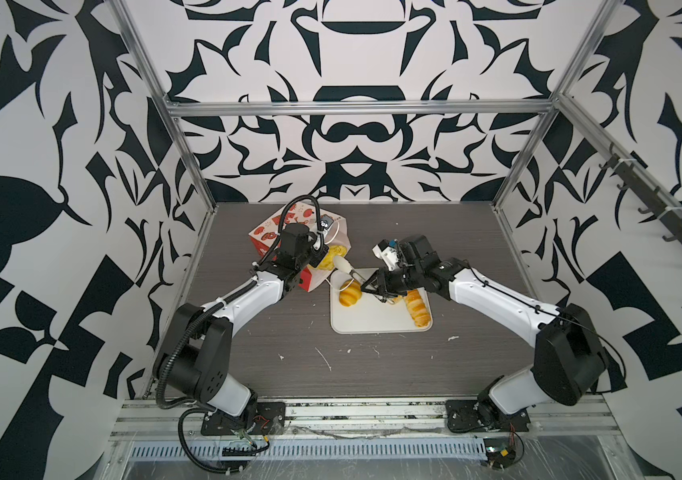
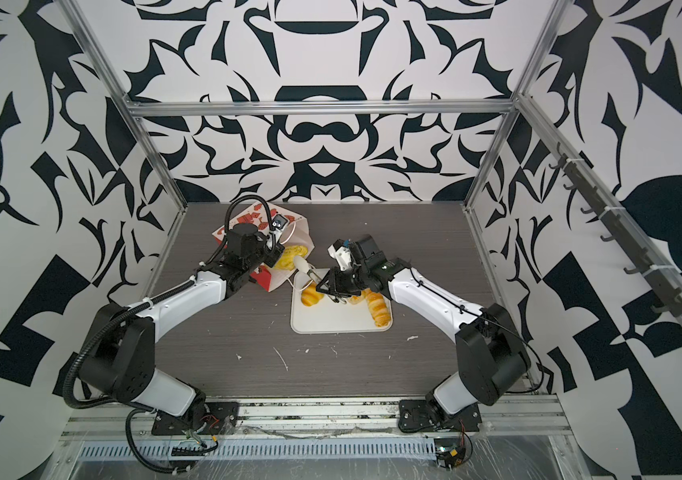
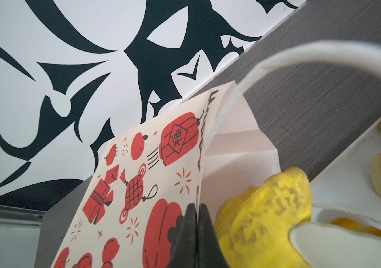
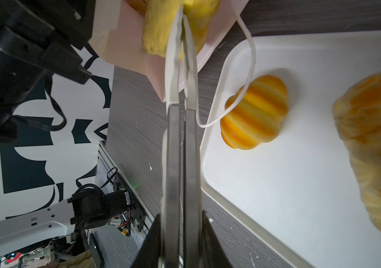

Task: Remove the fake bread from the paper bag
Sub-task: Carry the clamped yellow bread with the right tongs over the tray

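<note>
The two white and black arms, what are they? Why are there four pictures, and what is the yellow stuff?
They are two robot arms with pinching grippers. Two pictures look down from above and are almost the same. The other two come from a small camera on each wrist. On the grey table are a red and white paper bag and a white tray with a ridged bun and a croissant. The left gripper pinches the bag's edge. The right gripper squeezes long tongs, whose white tips are at a yellow toy bread in the bag's mouth.
</note>
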